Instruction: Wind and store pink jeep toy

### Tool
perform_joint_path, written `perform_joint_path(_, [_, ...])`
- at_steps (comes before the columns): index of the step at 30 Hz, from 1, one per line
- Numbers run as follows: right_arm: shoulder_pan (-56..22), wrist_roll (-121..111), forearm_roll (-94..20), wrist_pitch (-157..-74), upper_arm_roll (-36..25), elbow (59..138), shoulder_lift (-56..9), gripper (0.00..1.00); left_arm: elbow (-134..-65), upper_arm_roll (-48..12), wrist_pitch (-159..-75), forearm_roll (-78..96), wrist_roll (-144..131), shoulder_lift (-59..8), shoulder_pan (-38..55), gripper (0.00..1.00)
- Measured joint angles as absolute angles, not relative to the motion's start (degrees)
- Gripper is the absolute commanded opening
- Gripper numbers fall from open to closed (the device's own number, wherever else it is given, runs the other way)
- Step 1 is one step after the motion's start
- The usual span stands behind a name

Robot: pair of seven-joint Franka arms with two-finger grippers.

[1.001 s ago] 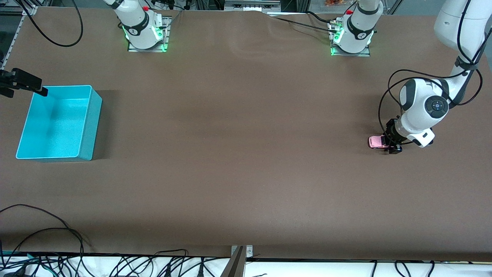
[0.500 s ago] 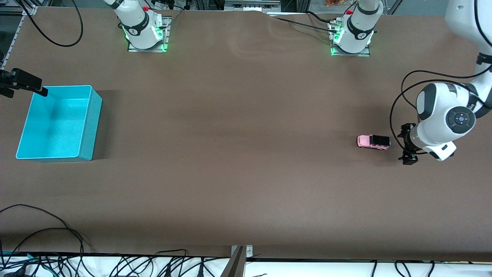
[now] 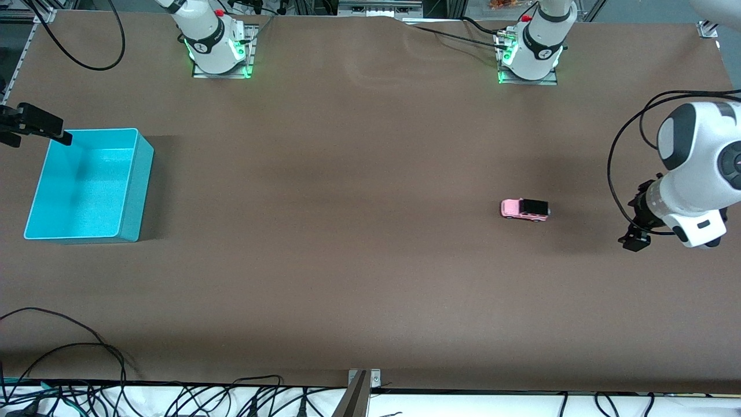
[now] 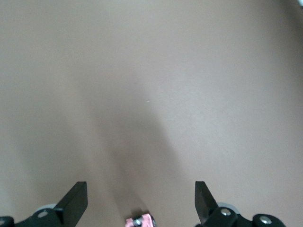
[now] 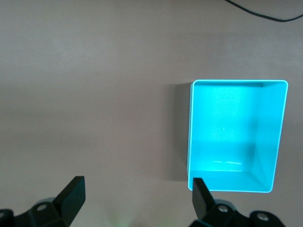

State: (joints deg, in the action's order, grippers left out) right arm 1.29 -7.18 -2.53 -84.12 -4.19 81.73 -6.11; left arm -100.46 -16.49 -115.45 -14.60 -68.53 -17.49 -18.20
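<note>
The pink jeep toy (image 3: 524, 209), light pink with a black roof, stands free on the brown table toward the left arm's end. My left gripper (image 3: 637, 221) is open and empty, high over the table, apart from the jeep and closer to the left arm's end of the table. In the left wrist view the jeep (image 4: 140, 221) shows at the frame edge between my open fingers (image 4: 140, 194). My right gripper (image 3: 37, 130) is open and empty, up by the turquoise bin's (image 3: 87, 185) corner. The right wrist view shows my right gripper (image 5: 138, 187) and the empty bin (image 5: 227, 123).
The turquoise bin stands at the right arm's end of the table. Both arm bases (image 3: 217, 49) (image 3: 529, 55) stand along the table edge farthest from the front camera. Loose cables (image 3: 69, 347) lie at the edge nearest to it.
My left gripper has let go of the jeep and drawn back toward the left arm's end. The jeep has rolled toward the right arm's end. The right arm has not moved.
</note>
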Motion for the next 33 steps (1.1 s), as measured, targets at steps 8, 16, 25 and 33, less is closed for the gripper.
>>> perform_joint_path(8, [1.29, -7.18, -2.53, -84.35, -4.19, 81.73, -6.11, 1.00, -95.76, -16.49, -109.57, -13.01, -53.76, -15.39, -18.30, 1.00])
perform_joint_path(16, [1.28, -7.18, -2.53, -84.38, -4.17, 81.73, -6.11, 1.00, -90.62, -16.53, -106.70, -12.56, -39.71, -15.12, -18.33, 1.00])
perform_joint_path(25, [1.27, -7.18, -2.53, -84.39, -4.06, 81.73, -6.11, 1.00, -85.43, -16.64, -104.40, -8.92, -24.37, -15.11, -18.36, 1.00])
perform_joint_path(33, [1.28, -7.18, -2.53, -84.40, -4.06, 81.73, -6.12, 1.00, -82.98, -16.69, -102.27, -7.77, -14.67, -15.10, -18.36, 1.00])
